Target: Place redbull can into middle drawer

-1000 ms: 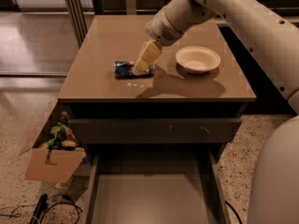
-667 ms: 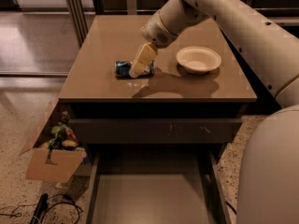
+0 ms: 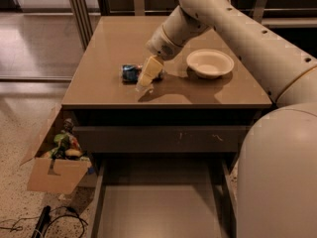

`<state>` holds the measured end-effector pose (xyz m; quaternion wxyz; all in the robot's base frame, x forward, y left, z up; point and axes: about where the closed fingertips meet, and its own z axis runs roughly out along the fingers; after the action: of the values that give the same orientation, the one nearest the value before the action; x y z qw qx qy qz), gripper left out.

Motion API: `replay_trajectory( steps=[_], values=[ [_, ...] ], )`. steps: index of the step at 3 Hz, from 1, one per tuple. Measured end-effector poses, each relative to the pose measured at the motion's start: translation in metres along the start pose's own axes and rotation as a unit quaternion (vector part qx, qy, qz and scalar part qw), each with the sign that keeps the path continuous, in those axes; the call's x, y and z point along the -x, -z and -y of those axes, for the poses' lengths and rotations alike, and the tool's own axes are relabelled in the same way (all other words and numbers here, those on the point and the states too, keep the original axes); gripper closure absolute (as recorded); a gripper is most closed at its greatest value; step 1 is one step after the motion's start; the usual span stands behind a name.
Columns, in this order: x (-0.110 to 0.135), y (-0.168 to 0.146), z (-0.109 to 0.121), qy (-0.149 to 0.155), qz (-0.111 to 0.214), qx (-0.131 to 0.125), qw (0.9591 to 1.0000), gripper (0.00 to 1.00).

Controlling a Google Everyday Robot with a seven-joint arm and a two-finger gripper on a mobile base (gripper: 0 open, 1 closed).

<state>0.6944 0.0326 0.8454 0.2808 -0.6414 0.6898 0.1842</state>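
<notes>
A terrazzo floor (image 3: 15,148) surrounds a brown cabinet whose flat top (image 3: 111,36) fills the middle of the view, with dim framing behind it. The can (image 3: 130,73) lies on its side on this top, left of centre and near the front edge. Its long axis runs roughly left to right, about parallel to that edge. The left end faces the cabinet's left side, and the right end shows just past the gripper. The part that shows is dark blue with a paler, silvery patch and a slight shine; no print can be read.

The gripper (image 3: 145,79) hangs at the end of the cream arm (image 3: 237,31), which reaches in from the upper right. It slants down and to the left over the can's middle and seems to touch it. It is open, not clasped on the can.

A cream bowl (image 3: 210,62) sits upright on the top to the right of the can, well apart from it. Below the top is a dark drawer front (image 3: 163,139) with small pale scratches. Under that, the drawer (image 3: 158,205) is pulled out, its plain grey-brown floor showing between thin side walls. An open cardboard box (image 3: 52,175) with colourful items stands on the floor at the left, with a black cable (image 3: 54,221) beside it.
</notes>
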Motion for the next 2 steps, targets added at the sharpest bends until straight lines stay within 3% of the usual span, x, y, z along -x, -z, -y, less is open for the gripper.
replay_trajectory(
  steps=[1, 2],
  values=[
    [-0.0049, -0.0098, -0.0007, -0.005, -0.003, 0.008, 0.9999, 0.0],
    [-0.0049, -0.0099, -0.0008, -0.005, -0.003, 0.008, 0.9999, 0.12]
  ],
)
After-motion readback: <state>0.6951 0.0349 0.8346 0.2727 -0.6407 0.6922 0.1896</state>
